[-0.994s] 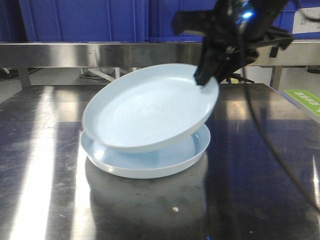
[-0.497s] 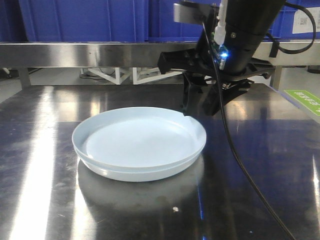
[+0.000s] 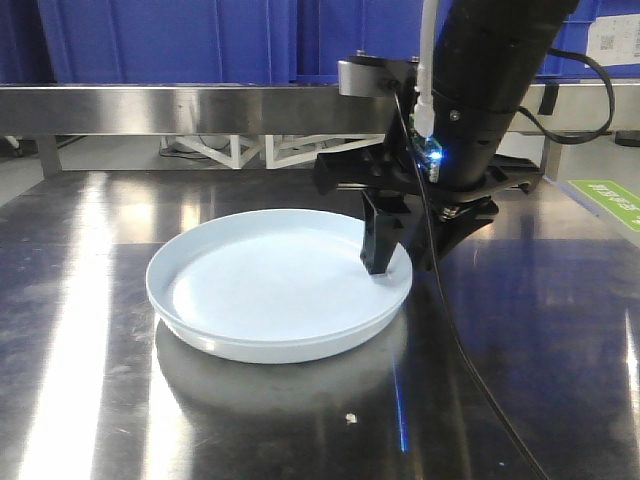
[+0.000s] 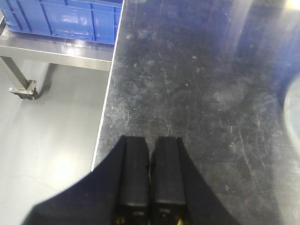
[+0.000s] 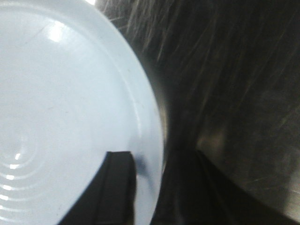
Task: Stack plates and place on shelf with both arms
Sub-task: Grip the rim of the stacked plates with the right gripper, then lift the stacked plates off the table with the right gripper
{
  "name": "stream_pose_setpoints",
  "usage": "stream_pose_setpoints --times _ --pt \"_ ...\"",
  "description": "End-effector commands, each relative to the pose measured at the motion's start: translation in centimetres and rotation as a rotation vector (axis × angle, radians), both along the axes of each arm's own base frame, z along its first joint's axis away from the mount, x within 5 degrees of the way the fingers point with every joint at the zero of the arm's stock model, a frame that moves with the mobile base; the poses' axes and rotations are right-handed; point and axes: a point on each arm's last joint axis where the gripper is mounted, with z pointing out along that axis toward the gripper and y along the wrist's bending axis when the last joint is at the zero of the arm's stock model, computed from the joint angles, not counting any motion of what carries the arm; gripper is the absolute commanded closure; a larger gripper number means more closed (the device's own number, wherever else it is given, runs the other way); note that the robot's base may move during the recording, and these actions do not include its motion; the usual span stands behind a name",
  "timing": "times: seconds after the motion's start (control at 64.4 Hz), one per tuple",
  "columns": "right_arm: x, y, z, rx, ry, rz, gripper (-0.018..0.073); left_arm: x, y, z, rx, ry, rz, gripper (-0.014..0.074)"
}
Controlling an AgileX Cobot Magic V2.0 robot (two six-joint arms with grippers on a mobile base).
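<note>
Two pale blue plates lie nested on the steel table, the upper plate inside the lower plate. My right gripper stands open over their right rim, one finger inside the upper plate and the other outside the rim. In the right wrist view the plate fills the left side, and the right gripper straddles its edge. My left gripper is shut on nothing, low over the bare table near its left edge. A sliver of plate shows at that view's right border.
A steel shelf rail runs behind the table, with blue crates above it. A green label lies at the far right. In the left wrist view the table edge drops to grey floor, with a blue crate beyond.
Two seconds ago the right gripper held the upper plate tilted over the lower one. It then set it down, let go, and has now lowered open across the stack's right rim.
</note>
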Motion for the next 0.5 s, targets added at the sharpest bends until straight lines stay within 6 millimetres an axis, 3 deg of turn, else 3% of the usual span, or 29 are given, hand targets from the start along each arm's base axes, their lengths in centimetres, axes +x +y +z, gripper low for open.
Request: stream_pose_setpoints --times 0.0,0.093,0.28,0.482 --pt "0.4 0.2 2.9 0.055 -0.114 0.001 0.0393 0.5 0.0 1.4 -0.013 -0.098 0.006 0.0511" --pt "0.4 0.2 2.9 0.058 -0.124 0.001 0.0547 0.5 0.0 1.4 -0.013 -0.098 0.006 0.0511" --pt "0.7 0.1 3.8 0.064 -0.195 0.010 0.0531 0.5 0.0 1.4 -0.013 -0.098 0.006 0.0511" --pt "-0.2 -0.7 7.8 0.084 -0.356 0.031 0.0531 0.5 0.0 1.4 -0.013 -0.098 0.006 0.0511"
